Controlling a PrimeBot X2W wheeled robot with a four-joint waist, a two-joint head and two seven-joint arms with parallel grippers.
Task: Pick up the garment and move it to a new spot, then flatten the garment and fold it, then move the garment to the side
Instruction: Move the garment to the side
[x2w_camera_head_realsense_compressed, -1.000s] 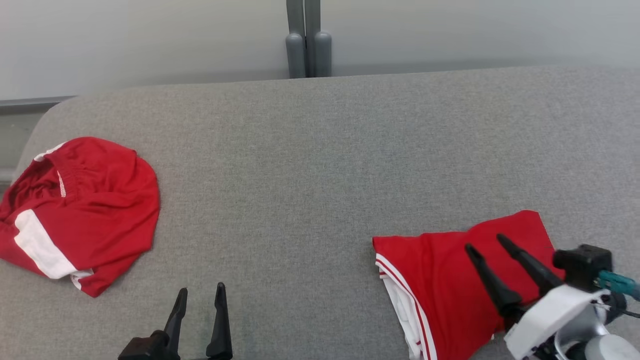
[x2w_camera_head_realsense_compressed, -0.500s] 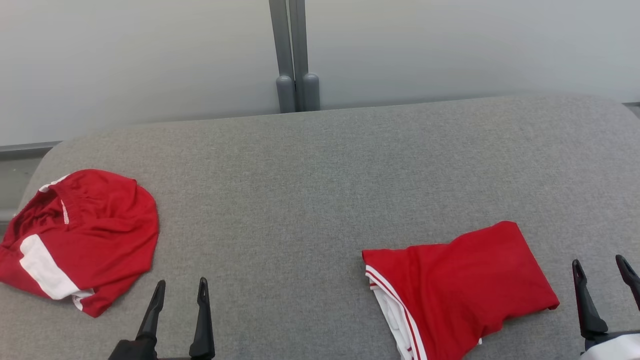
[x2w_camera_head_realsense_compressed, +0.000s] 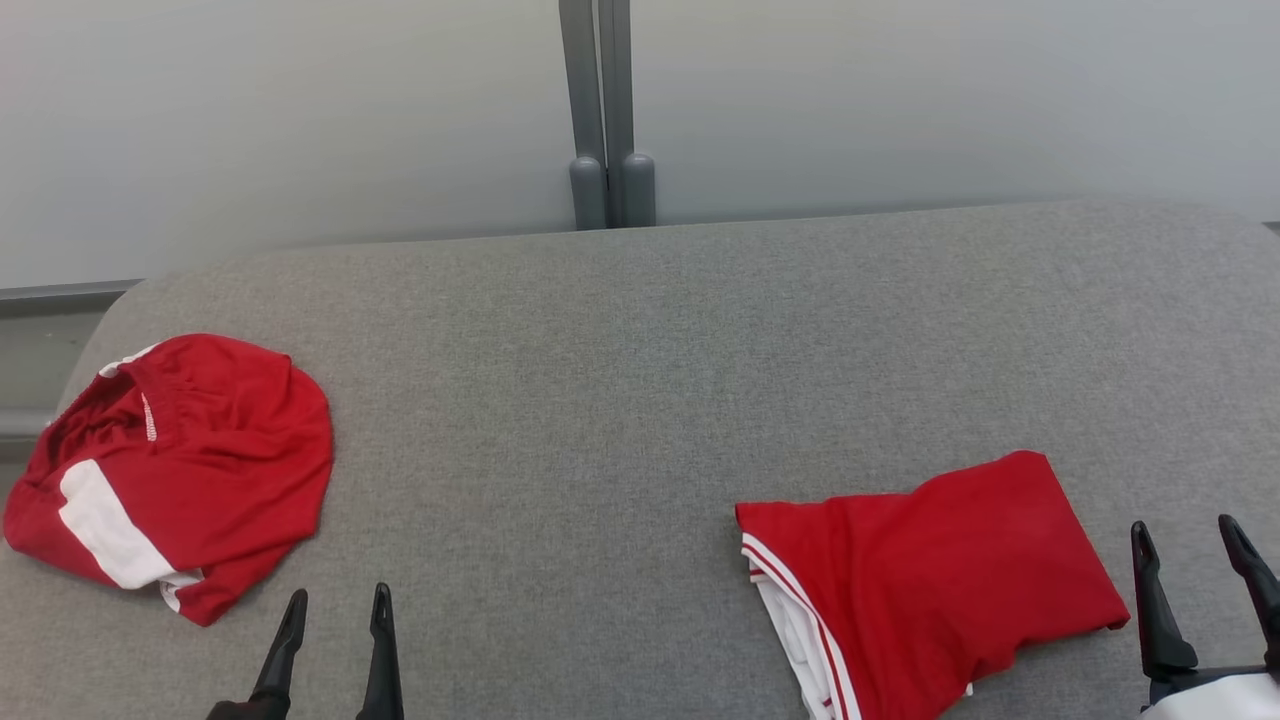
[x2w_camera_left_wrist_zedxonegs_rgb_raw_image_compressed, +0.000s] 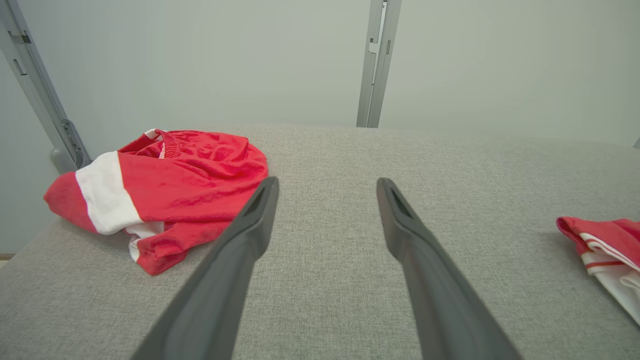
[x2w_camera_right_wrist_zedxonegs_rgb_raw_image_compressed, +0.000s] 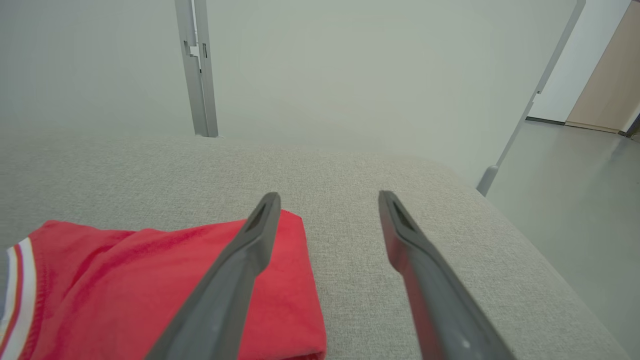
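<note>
Cushion (x2w_camera_head_realsense_compressed: 640, 400); left end effector (x2w_camera_head_realsense_compressed: 338, 595) low (agape)

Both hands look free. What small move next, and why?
Probably reach the right hand toward the folded red garment beside it and grip its right edge: that garment looks finished, while the crumpled one lies bunched and unfolded to the left hand's left. Both hands are open and empty.

Quick count from my end: 2 red garments total, i.e. 1 crumpled garment (x2w_camera_head_realsense_compressed: 180, 470) + 1 folded garment (x2w_camera_head_realsense_compressed: 930, 580). 2 claws, both mine: left gripper (x2w_camera_head_realsense_compressed: 339, 593) & right gripper (x2w_camera_head_realsense_compressed: 1184, 525). 1 grey padded table (x2w_camera_head_realsense_compressed: 640, 380). 1 pair of grey posts (x2w_camera_head_realsense_compressed: 610, 110) at the back.
</note>
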